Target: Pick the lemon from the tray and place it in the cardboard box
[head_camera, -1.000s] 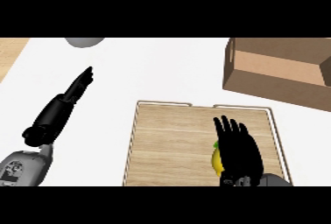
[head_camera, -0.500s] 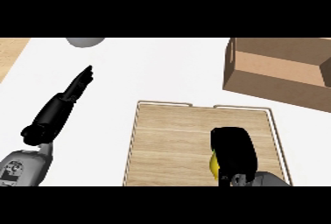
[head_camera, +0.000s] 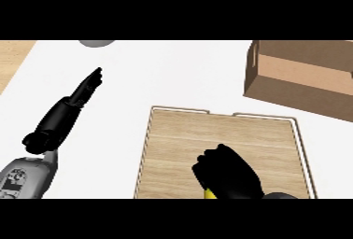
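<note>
At the lower right of the frame the right hand (head_camera: pixel 228 175) sits over the near part of the wooden tray (head_camera: pixel 221 133), its fingers curled down into a closed shape around the lemon (head_camera: pixel 209 193). Only a small yellow sliver of the lemon shows, peeking out under the hand at the tray's lower edge; the rest is hidden by the hand. The tray lies flat on the white counter (head_camera: pixel 172 74), its far rim with one small gap toward the centre of the frame. The cardboard box (head_camera: pixel 303 77) stands at the upper right, close beyond the tray's far right corner, its open top facing up and a handle slot visible in its left wall. At the left of the frame the left hand (head_camera: pixel 82 91) rests above the counter with fingers straight and together, pointing toward the upper middle, holding nothing. A grey rounded object (head_camera: pixel 96 43) is partly visible at the upper left edge of the counter.
</note>
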You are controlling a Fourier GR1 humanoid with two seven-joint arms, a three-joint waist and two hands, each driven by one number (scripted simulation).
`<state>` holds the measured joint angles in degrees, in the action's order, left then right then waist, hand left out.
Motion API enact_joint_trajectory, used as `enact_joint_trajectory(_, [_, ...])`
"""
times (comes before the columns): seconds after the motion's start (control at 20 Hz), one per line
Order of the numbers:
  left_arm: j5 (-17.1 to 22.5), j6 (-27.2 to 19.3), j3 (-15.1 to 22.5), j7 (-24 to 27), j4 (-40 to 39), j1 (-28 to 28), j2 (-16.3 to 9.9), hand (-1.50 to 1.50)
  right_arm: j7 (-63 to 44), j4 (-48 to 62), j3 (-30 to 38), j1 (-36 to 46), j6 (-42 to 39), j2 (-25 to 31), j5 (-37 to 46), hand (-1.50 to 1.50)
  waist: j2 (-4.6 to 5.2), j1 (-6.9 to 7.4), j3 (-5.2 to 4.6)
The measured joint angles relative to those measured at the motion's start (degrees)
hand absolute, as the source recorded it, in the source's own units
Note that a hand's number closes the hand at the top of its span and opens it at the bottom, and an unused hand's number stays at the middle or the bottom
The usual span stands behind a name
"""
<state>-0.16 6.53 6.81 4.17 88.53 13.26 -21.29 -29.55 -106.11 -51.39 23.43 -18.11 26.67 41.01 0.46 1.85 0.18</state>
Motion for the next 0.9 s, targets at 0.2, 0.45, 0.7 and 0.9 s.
enact_joint_trajectory(0.2, [-0.31, -0.54, -0.14, -0.23, -0.41, 0.12, 0.51, 0.00, 16.15, -3.20, 1.66, 0.97, 5.12, 5.14, -1.87, 1.50, -0.04, -0.75, 0.04])
enact_joint_trajectory(0.45, [-0.83, -0.70, -0.87, 0.86, -1.31, -0.46, 0.66, 0.00, 31.70, -6.25, 8.59, 0.71, 11.07, 12.70, -3.32, 1.50, -0.27, -1.69, -0.05])
enact_joint_trajectory(0.7, [-1.12, -0.44, -1.13, 0.61, 0.12, -2.15, 0.74, 0.00, 36.03, -8.28, 20.86, -0.64, 12.72, 15.65, -11.17, 1.50, -0.47, -2.05, -0.12])
enact_joint_trajectory(0.9, [-1.02, -0.14, -1.49, 0.44, 0.22, -2.04, 0.80, 0.00, 31.62, -7.34, 30.66, -0.34, 12.18, 14.89, -19.67, 1.50, -0.50, -2.26, -0.16])
